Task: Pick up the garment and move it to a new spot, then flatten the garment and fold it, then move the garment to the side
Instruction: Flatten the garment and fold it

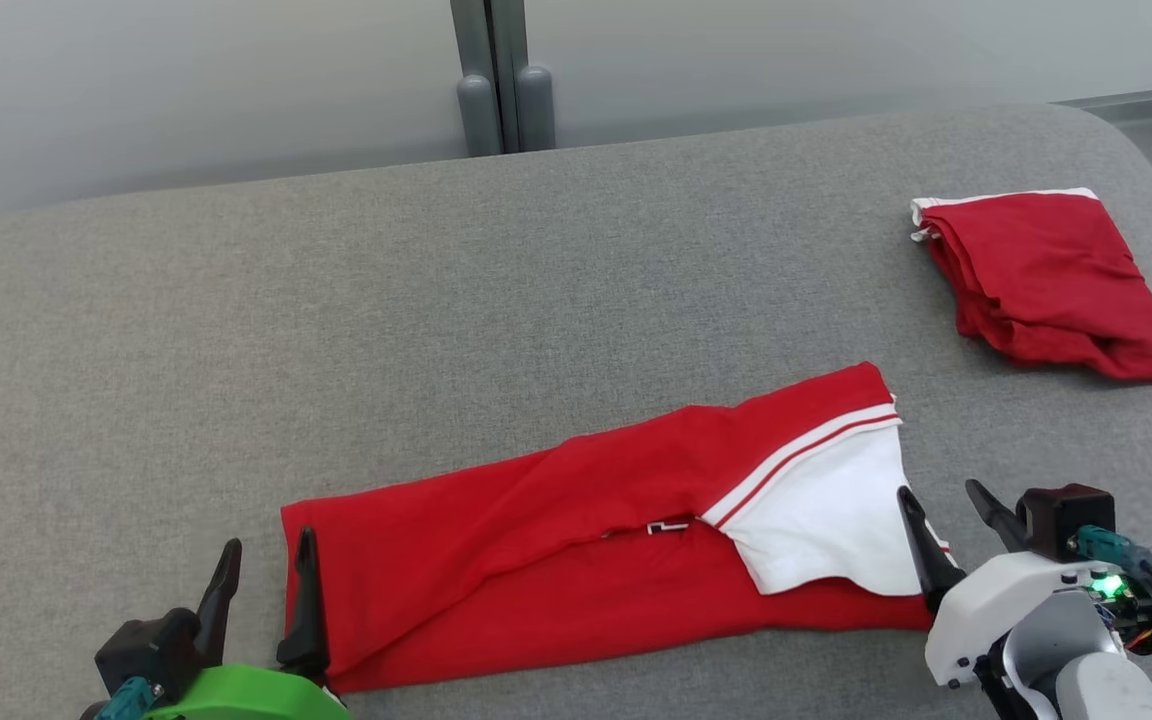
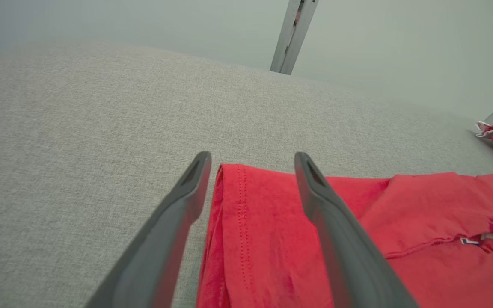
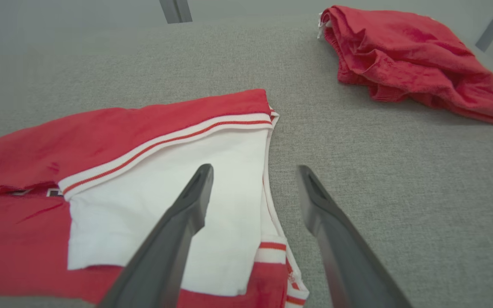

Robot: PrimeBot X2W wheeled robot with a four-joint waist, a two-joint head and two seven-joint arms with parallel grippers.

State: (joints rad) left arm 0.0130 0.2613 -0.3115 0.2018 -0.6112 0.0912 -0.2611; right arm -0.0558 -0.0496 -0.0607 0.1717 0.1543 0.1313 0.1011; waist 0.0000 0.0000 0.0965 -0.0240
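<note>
Nearest, at the lower left of the head view, the left gripper (image 1: 269, 545) rises from a bright green cuff (image 1: 246, 695). Its two long dark fingers are spread apart with nothing between them. One finger stands over the grey woven surface (image 1: 436, 300), the other at the stitched hem end of the long red fabric garment (image 1: 536, 530). The left wrist view shows the left gripper (image 2: 251, 157) straddling that hem edge; whether the tips touch the cloth I cannot tell.

At the lower right, the right gripper (image 1: 939, 492) extends from a white wrist housing (image 1: 996, 600) with a small green light. Its fingers also stand wide apart and empty. In the right wrist view, the right gripper (image 3: 255, 169) has one finger over the garment's white panel (image 3: 165, 201) and the other over bare grey surface just beside the cloth's edge.

The garment lies flat on the near part of the surface, stretched between the two grippers, with its right end slanting farther away. It is folded along its length, and a small label (image 1: 669, 526) sits at the middle seam. A red-and-white striped band borders the white panel.

A second red garment (image 1: 1046, 285), a folded, rumpled bundle with white trim, lies well apart at the far right. Two rounded grey posts (image 1: 506, 100) stand beyond the far edge.
</note>
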